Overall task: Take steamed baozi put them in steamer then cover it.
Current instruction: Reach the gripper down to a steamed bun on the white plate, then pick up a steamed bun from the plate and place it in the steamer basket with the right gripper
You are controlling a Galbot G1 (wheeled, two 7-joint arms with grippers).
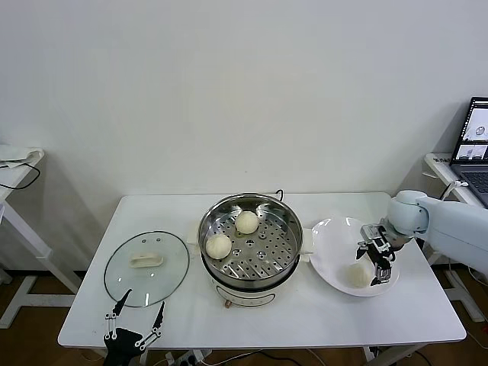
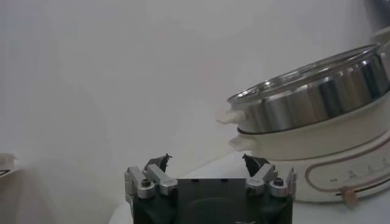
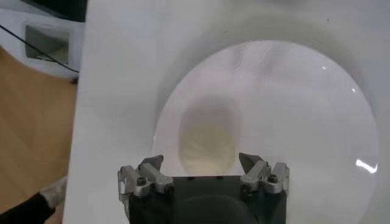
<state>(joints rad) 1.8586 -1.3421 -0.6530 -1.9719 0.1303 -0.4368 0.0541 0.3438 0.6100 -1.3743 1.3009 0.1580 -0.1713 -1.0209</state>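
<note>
Two baozi (image 1: 246, 222) (image 1: 218, 245) lie on the perforated tray inside the steel steamer (image 1: 284, 219) at the table's middle. One more baozi (image 1: 357, 275) lies on the white plate (image 1: 329, 236) to the right; it also shows in the right wrist view (image 3: 207, 137). My right gripper (image 1: 372, 264) is open, hanging just above that baozi, its fingers either side (image 3: 201, 163). The glass cover (image 1: 146, 268) with its cream handle lies flat on the table at the left. My left gripper (image 1: 137, 314) is open and empty at the table's front left edge (image 2: 206, 159). The steamer shows in the left wrist view (image 2: 317, 103).
A laptop (image 1: 473, 149) stands on a side table at the far right. Another white table (image 1: 19, 168) stands at the far left. The white wall is close behind the table.
</note>
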